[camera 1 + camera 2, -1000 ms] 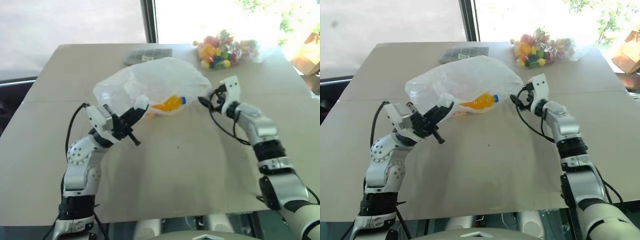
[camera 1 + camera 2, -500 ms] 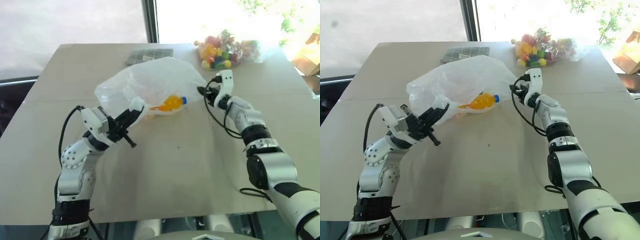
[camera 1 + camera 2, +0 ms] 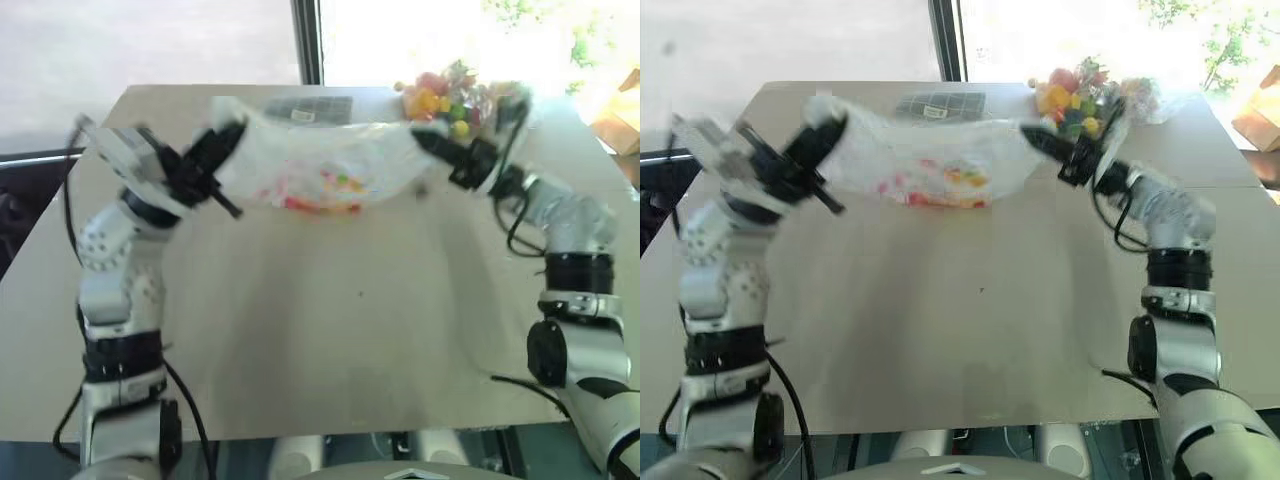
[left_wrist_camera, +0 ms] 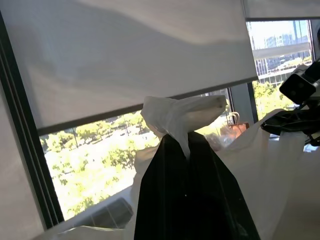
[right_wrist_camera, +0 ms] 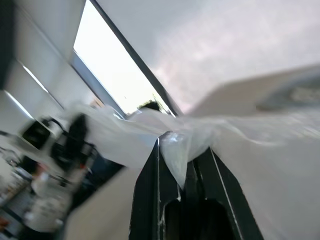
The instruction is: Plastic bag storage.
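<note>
With my left gripper (image 3: 222, 140) and right gripper (image 3: 428, 143) each clamped tight on an end of the plastic bag (image 3: 325, 170), stretched taut above the table (image 3: 330, 330), I could tear the thin film by pulling wider.

Count of the things on the table

One plastic bag (image 3: 320, 165), two grippers: left gripper (image 3: 222, 140) and right gripper (image 3: 428, 143), one candy bag (image 3: 455, 92) beyond the right one, one dark flat pack (image 3: 310, 105).
</note>
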Controlling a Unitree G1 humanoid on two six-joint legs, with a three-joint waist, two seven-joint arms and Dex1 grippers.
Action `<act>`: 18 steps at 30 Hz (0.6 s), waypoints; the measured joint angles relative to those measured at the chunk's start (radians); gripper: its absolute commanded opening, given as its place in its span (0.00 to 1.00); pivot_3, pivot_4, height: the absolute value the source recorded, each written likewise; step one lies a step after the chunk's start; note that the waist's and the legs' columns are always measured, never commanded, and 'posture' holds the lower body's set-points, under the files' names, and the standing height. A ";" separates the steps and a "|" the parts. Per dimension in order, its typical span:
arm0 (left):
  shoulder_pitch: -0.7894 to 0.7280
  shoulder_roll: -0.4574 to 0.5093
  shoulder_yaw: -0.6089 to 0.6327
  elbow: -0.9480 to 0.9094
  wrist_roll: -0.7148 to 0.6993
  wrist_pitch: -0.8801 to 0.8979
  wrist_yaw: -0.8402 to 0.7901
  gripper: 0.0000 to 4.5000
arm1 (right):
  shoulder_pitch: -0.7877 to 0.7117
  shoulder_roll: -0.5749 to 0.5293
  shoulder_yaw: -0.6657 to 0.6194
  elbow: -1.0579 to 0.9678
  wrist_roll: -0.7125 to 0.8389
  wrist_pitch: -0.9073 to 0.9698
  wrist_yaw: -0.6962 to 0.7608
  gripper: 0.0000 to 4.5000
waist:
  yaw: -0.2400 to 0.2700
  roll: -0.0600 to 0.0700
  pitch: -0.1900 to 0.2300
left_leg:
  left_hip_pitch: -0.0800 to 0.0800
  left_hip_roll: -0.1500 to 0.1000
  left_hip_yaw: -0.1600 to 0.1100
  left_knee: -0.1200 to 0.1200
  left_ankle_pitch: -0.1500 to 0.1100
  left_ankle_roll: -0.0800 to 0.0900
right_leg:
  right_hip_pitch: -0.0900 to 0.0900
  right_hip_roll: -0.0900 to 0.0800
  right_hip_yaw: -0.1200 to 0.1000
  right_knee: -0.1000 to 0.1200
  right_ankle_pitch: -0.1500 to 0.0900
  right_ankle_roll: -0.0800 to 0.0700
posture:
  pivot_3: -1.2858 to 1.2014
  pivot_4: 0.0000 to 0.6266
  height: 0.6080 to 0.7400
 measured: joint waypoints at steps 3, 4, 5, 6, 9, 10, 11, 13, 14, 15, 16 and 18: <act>-0.162 0.020 0.015 0.136 -0.011 0.004 -0.009 0.00 | -0.110 0.010 -0.112 0.034 0.120 0.020 -0.100 0.00 | 0.003 -0.001 0.001 | -0.001 0.000 -0.001 0.000 0.000 0.000 | 0.000 0.002 -0.001 -0.001 0.000 0.000 | 0.52 0.24 1.00; -0.216 0.024 0.019 0.184 -0.010 0.000 -0.021 0.00 | -0.135 0.017 -0.139 0.051 0.152 0.020 -0.135 0.00 | 0.004 -0.001 0.001 | -0.001 0.000 -0.001 0.000 0.000 0.000 | 0.000 0.002 -0.001 -0.001 0.000 0.000 | 0.52 0.24 1.00; -0.250 0.024 0.020 0.218 -0.010 -0.005 -0.028 0.00 | -0.148 0.025 -0.159 0.067 0.175 0.016 -0.156 0.00 | 0.004 -0.001 0.001 | -0.002 0.000 0.000 -0.001 0.000 0.000 | -0.001 0.002 0.000 -0.002 0.000 0.000 | 0.52 0.24 1.00; -0.278 0.024 0.020 0.254 -0.009 -0.010 -0.036 0.00 | -0.159 0.031 -0.176 0.083 0.189 0.007 -0.176 0.00 | 0.003 -0.001 0.001 | -0.002 0.000 0.000 -0.001 0.000 0.000 | -0.001 0.002 0.000 -0.002 0.000 0.000 | 0.52 0.24 1.00; -0.353 0.024 0.017 0.359 0.005 -0.038 -0.069 0.00 | -0.199 0.033 -0.210 0.129 0.214 -0.020 -0.233 0.00 | 0.001 -0.002 0.001 | -0.008 0.000 0.001 -0.001 0.002 -0.004 | -0.007 0.002 0.001 -0.001 0.000 0.000 | 0.52 0.24 1.00; -0.365 0.024 0.014 0.375 0.010 -0.045 -0.078 0.00 | -0.201 0.033 -0.211 0.133 0.214 -0.025 -0.236 0.00 | 0.000 -0.002 0.001 | -0.010 0.000 0.001 0.000 0.002 -0.004 | -0.009 0.002 0.001 -0.002 0.000 0.000 | 0.52 0.24 1.00; -0.373 0.023 0.009 0.388 0.020 -0.058 -0.089 0.00 | -0.201 0.033 -0.210 0.134 0.211 -0.032 -0.237 0.00 | -0.001 -0.002 0.001 | -0.014 0.000 0.001 0.000 0.003 -0.004 | -0.013 0.002 0.001 -0.001 0.000 0.000 | 0.52 0.24 1.00; -0.368 0.013 -0.004 0.403 0.029 -0.072 -0.118 0.00 | -0.190 0.031 -0.198 0.134 0.196 -0.043 -0.237 0.00 | -0.002 -0.002 0.001 | -0.016 0.001 0.001 0.000 0.003 -0.005 | -0.015 0.003 0.001 0.000 0.000 0.000 | 0.52 0.24 1.00; -0.363 0.010 -0.005 0.403 0.030 -0.076 -0.123 0.00 | -0.186 0.031 -0.196 0.134 0.192 -0.045 -0.238 0.06 | -0.002 -0.002 0.001 | -0.017 0.001 0.001 0.000 0.003 -0.005 | -0.015 0.003 0.001 0.000 0.000 0.000 | 0.52 0.24 1.00; -0.353 0.009 -0.007 0.402 0.032 -0.082 -0.129 0.00 | -0.178 0.028 -0.192 0.131 0.187 -0.048 -0.238 0.13 | -0.002 -0.002 0.001 | -0.017 0.001 0.001 0.000 0.003 -0.005 | -0.015 0.003 0.001 0.000 0.000 0.000 | 0.52 0.24 1.00; -0.325 0.009 -0.008 0.391 0.036 -0.090 -0.137 0.00 | -0.149 0.014 -0.178 0.100 0.187 -0.040 -0.225 0.19 | -0.001 -0.002 0.001 | -0.017 0.002 0.001 0.000 0.003 -0.005 | -0.015 0.003 0.001 0.000 0.000 0.000 | 0.52 0.24 1.00; -0.262 0.010 -0.006 0.393 0.043 -0.100 -0.147 0.00 | -0.078 -0.029 -0.153 0.045 0.190 -0.009 -0.176 0.41 | 0.001 -0.002 0.001 | -0.018 0.002 0.001 0.000 0.003 -0.005 | -0.014 0.003 0.000 -0.001 0.000 0.000 | 0.52 0.24 1.00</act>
